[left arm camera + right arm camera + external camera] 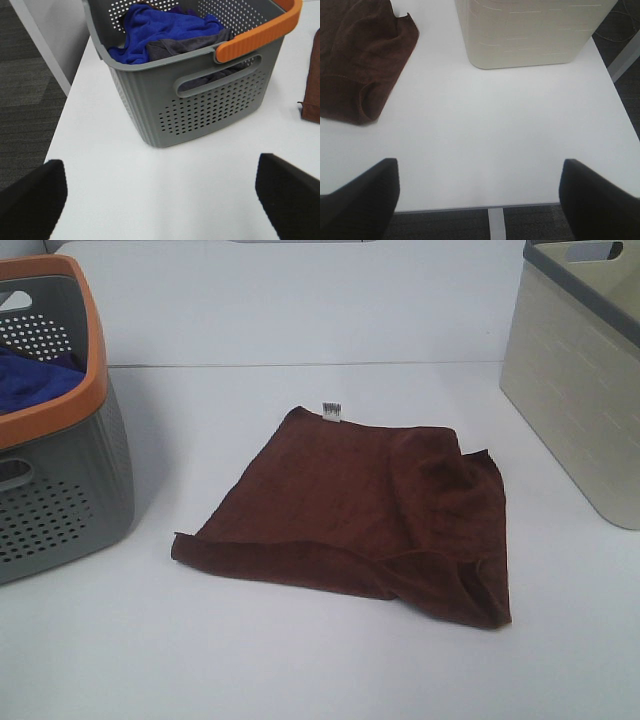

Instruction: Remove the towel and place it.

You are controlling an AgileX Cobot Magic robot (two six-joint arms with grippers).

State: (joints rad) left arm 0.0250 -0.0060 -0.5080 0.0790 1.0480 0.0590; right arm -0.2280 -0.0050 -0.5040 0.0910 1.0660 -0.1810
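Note:
The dark reddish-brown towel point(360, 510) lies spread on the white table point(300, 670) in the middle, with a small white tag point(332, 411) on its far edge and a folded-over right side. Part of it shows in the right wrist view point(360, 60) and a sliver in the left wrist view point(312, 85). My left gripper point(160, 200) is open over bare table in front of the grey basket. My right gripper point(480, 195) is open over the table's front edge, right of the towel. Neither gripper shows in the exterior high view.
A grey perforated basket point(50, 490) with an orange rim point(260, 35) stands at the left, holding a blue cloth point(160, 27) and a dark grey cloth point(185, 45). A beige bin point(580, 390) stands at the right, also in the right wrist view point(535, 30).

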